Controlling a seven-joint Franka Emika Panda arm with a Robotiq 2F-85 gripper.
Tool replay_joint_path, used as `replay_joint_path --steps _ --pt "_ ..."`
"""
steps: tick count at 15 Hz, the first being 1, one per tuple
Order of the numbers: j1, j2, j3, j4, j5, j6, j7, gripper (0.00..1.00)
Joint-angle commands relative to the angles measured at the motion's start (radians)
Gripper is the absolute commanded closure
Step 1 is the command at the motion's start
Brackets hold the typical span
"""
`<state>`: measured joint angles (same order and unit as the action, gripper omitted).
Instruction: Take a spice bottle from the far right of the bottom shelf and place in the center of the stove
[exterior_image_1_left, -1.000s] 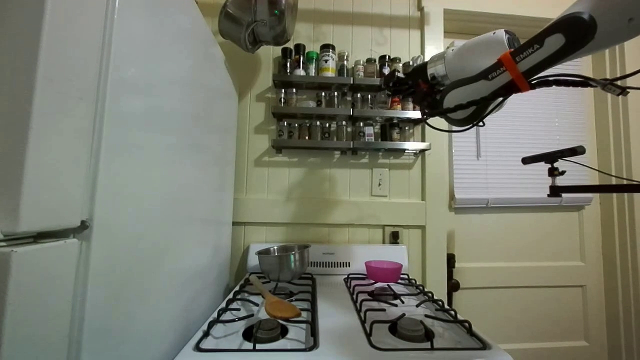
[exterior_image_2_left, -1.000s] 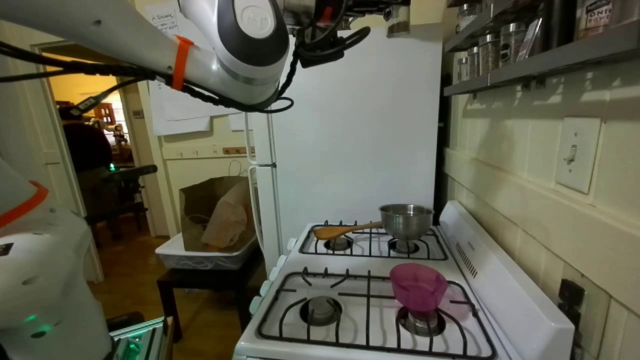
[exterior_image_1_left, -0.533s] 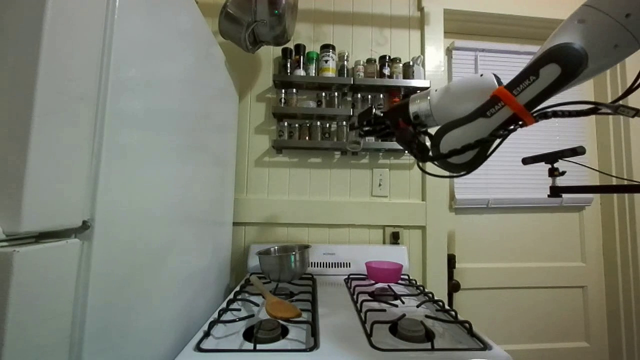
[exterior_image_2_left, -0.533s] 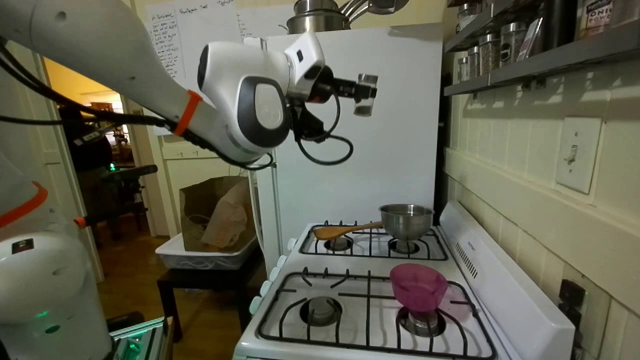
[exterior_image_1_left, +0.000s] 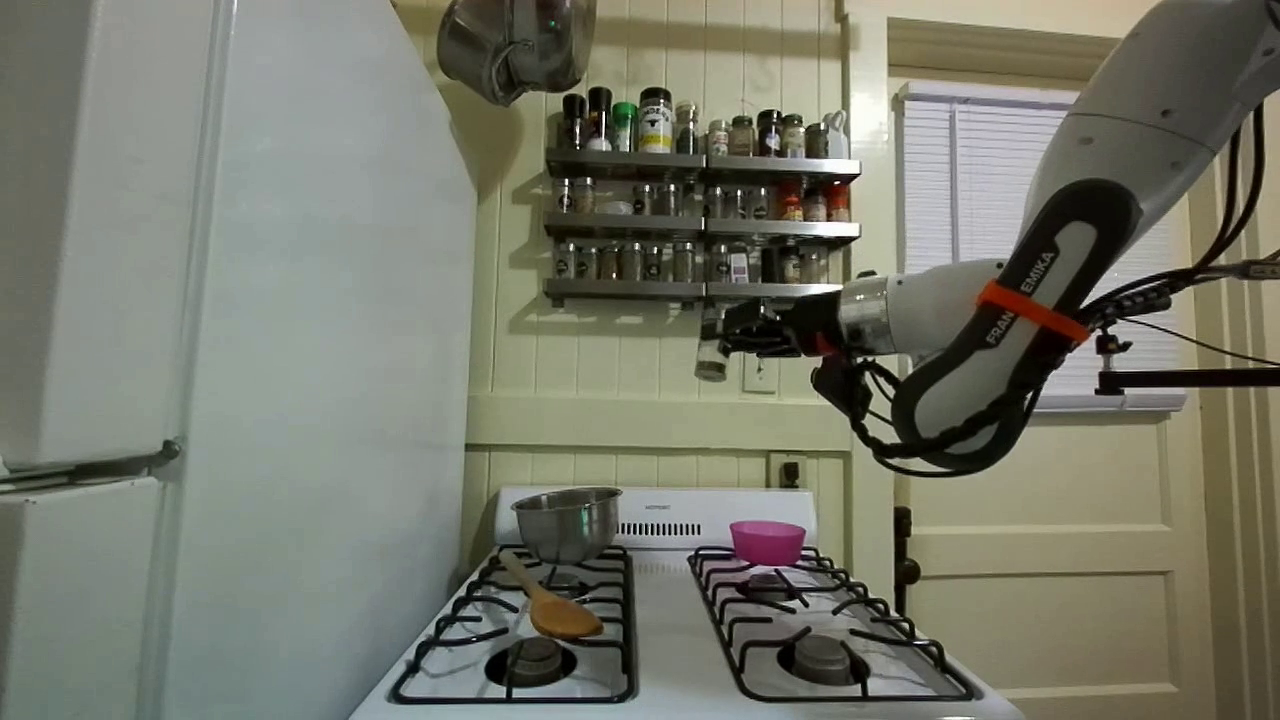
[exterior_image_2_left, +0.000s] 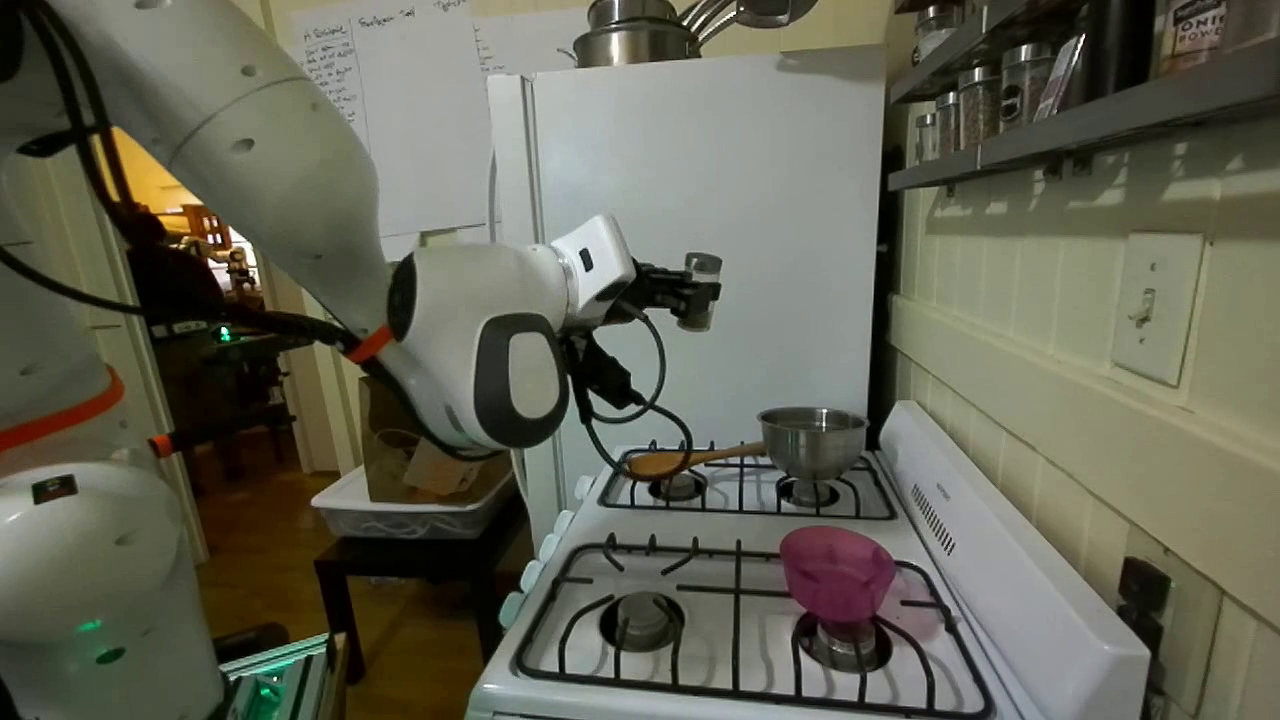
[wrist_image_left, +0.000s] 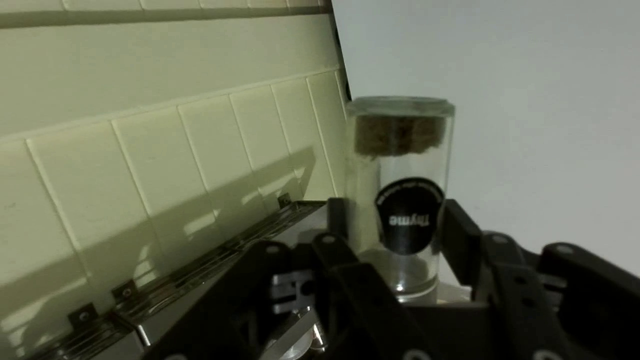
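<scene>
Wrist view gives me the bottle (wrist_image_left: 407, 200) squarely: marked Thyme, lettering upside down in that camera, and clamped between both sides of the gripper (wrist_image_left: 397, 229). In both exterior views it hangs nearly upright, tilted a little, well apart from the bottom shelf (exterior_image_1_left: 630, 290) and well higher than the stove (exterior_image_1_left: 662, 610). So I'd call the taking done; whether this is the far-right one, I can't tell. The whole placing is left. My reckoning: carry it over the middle, between the grates (exterior_image_2_left: 736, 625), lower it, straighten it so the base meets flat, let go, back off. The pot (exterior_image_1_left: 568, 528) and pink bowl (exterior_image_1_left: 768, 543) stand at the back, so I'd favour staying forward of them.
</scene>
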<state>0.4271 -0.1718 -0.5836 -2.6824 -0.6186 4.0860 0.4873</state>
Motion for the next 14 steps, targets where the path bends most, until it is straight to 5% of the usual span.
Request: replay_joint_path --steps 1,6,7,14 --pt "-0.15 0.045 0.132 -0.007 -0.007 0.045 0.032 0.51" --pt "-0.162 0.094 0.133 -0.018 -0.003 0.072 0.038 0.51" --pt "-0.162 0.094 0.133 -0.018 -0.003 0.072 0.039 0.76" --pt "-0.383 0.303 0.387 -0.008 0.001 0.113 0.113 0.76"
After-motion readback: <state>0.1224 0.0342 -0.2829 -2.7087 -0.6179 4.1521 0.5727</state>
